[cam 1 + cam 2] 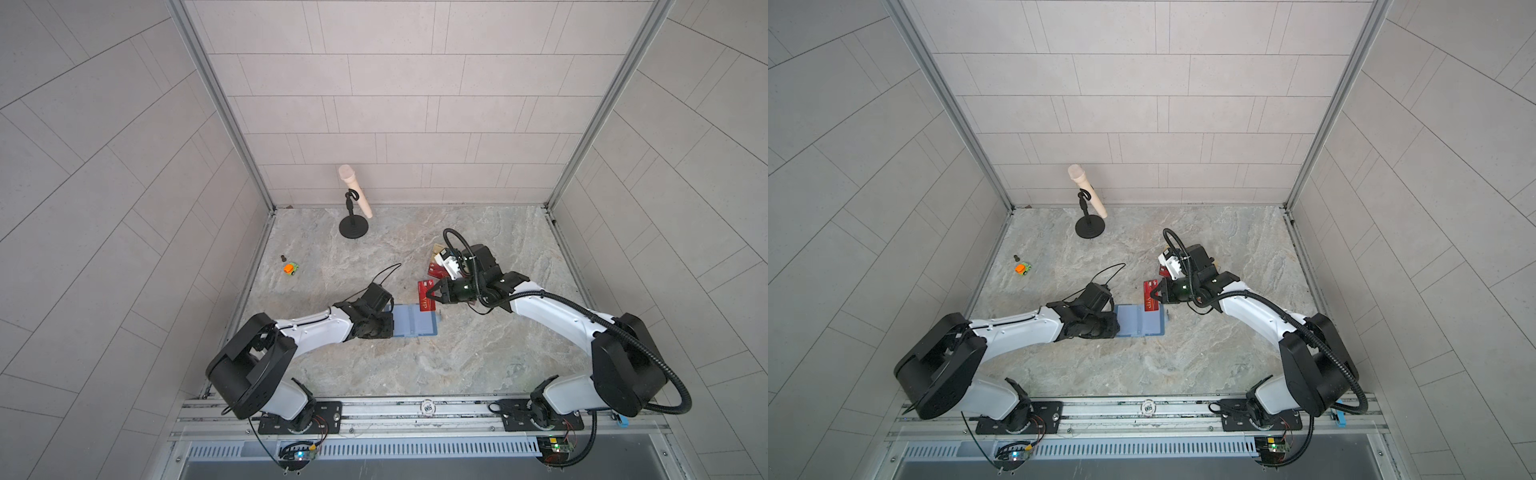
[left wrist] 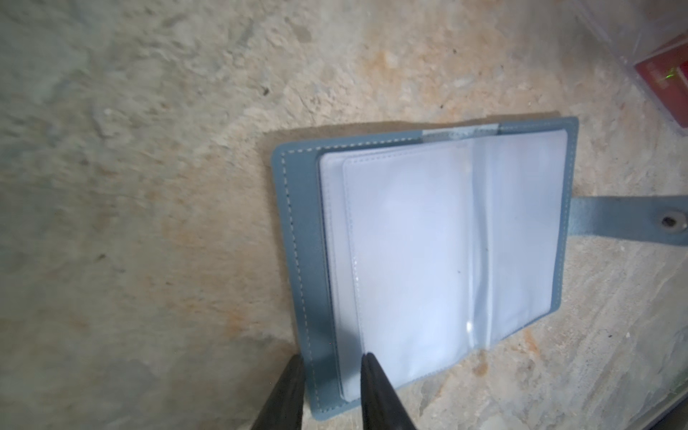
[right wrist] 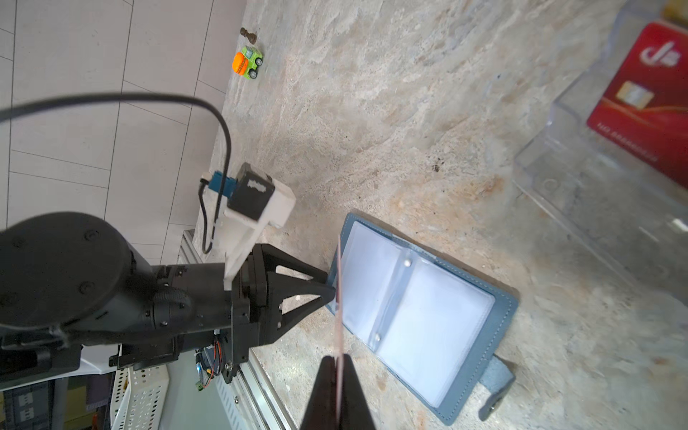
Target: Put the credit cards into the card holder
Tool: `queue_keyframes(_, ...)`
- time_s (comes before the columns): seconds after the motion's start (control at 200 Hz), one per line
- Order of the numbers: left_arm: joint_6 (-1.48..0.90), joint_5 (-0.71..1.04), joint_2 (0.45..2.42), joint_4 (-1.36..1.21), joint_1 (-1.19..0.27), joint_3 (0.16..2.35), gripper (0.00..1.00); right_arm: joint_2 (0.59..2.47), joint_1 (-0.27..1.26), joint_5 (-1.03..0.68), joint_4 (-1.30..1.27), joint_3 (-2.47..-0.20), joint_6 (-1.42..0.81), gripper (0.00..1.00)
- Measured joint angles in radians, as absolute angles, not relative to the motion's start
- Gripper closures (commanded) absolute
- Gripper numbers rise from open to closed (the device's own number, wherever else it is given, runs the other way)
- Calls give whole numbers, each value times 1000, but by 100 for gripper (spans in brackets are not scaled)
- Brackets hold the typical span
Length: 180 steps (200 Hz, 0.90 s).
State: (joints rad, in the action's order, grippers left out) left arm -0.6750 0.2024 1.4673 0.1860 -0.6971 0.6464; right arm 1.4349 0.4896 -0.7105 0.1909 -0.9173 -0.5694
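One credit card (image 1: 427,297) is pinched in the clenched right gripper (image 3: 338,363), above the far right corner of the open card holder (image 2: 409,242), which lies flat on the table (image 1: 415,365). The left gripper (image 2: 331,359) stands parted, its fingers straddling the card holder's left cover edge. Another red card (image 3: 647,100) sits in a clear stand (image 3: 595,178) beyond the card holder.

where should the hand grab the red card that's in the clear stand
Probably by the free logo end of the credit card, which stands above the front lip of the clear stand. Come down from above and pinch across its flat faces: its other end sits in the pocket behind the clear wall.
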Motion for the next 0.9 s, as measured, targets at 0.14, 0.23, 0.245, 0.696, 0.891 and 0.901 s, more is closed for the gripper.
queue_keyframes(0.14, -691, 186, 1438, 206, -706, 646, 65, 1445, 488, -720, 192, -922, -562, 100)
queue_keyframes(0.23, -695, 170, 1419, 241, -706, 655, 62, 1451, 488, -727, 192, -922, -561, 100)
queue_keyframes(0.245, -693, 166, 1417, 247, -706, 657, 62, 1451, 488, -728, 191, -922, -561, 100)
queue_keyframes(0.696, -656, 184, 1412, 290, -705, 733, 63, 1487, 483, -764, 147, -908, -580, 100)
queue_keyframes(0.891, -638, 177, 1393, 305, -705, 735, 67, 1564, 481, -784, 101, -891, -599, 100)
queue_keyframes(0.901, -638, 176, 1390, 305, -705, 734, 67, 1570, 481, -784, 100, -891, -600, 100)
